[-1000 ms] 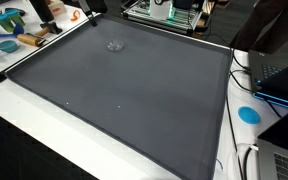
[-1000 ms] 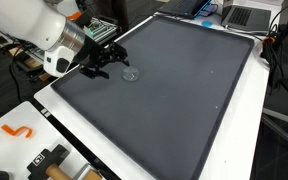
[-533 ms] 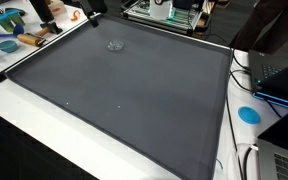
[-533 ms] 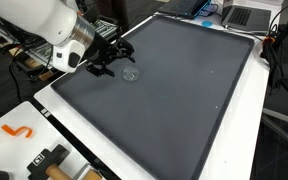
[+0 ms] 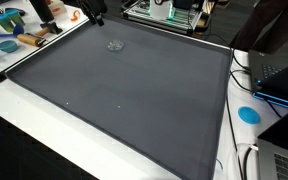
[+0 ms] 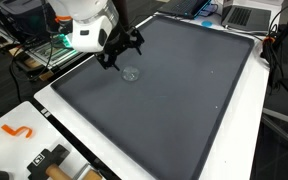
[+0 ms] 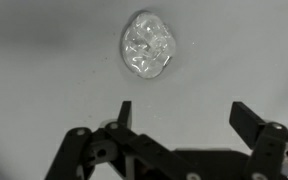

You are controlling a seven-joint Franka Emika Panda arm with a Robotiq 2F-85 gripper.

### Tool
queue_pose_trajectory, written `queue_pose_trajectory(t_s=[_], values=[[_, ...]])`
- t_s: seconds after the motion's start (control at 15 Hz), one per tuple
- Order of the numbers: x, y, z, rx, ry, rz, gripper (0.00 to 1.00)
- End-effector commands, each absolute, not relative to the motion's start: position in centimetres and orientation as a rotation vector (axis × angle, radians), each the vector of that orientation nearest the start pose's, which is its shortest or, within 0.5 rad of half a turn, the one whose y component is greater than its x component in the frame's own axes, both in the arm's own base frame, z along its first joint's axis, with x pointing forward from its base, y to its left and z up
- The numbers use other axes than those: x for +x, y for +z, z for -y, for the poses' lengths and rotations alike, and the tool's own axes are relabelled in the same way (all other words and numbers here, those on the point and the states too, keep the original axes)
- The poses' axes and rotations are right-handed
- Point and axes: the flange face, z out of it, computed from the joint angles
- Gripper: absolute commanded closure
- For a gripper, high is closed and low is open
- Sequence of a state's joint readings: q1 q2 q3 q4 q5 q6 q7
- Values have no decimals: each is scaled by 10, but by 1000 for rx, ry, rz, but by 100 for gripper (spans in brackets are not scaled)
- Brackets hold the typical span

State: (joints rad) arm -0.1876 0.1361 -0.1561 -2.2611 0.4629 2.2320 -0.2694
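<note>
A small clear crumpled plastic piece (image 7: 148, 47) lies on the dark grey mat (image 6: 184, 90); it also shows in both exterior views (image 5: 115, 45) (image 6: 131, 73). My gripper (image 7: 184, 118) hovers above the mat, open, with nothing between its fingers. The plastic piece sits just beyond the fingertips in the wrist view. In an exterior view the gripper (image 6: 124, 46) hangs above and slightly behind the piece, apart from it. Only the tip of the arm (image 5: 94, 10) shows in the facing exterior view.
Orange and wooden tools (image 6: 49, 160) lie on the white table edge. Blue items and tools (image 5: 9, 30) sit at a far corner. Laptops (image 6: 246, 15) and cables (image 5: 249, 160) line another side, beside a blue disc (image 5: 249, 114).
The arm has lifted and swung over the mat toward the plastic piece. The jaws stayed open. The plastic piece has not moved.
</note>
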Motion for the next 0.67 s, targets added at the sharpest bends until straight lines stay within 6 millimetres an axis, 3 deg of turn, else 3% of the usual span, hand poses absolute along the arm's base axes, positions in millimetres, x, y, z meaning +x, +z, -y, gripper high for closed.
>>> queue_pose_trajectory(t_s=[0.0,0.6], values=[[501,307,141,-2870,122,-441,0],[525,324,73,-3117,361,-104,0]])
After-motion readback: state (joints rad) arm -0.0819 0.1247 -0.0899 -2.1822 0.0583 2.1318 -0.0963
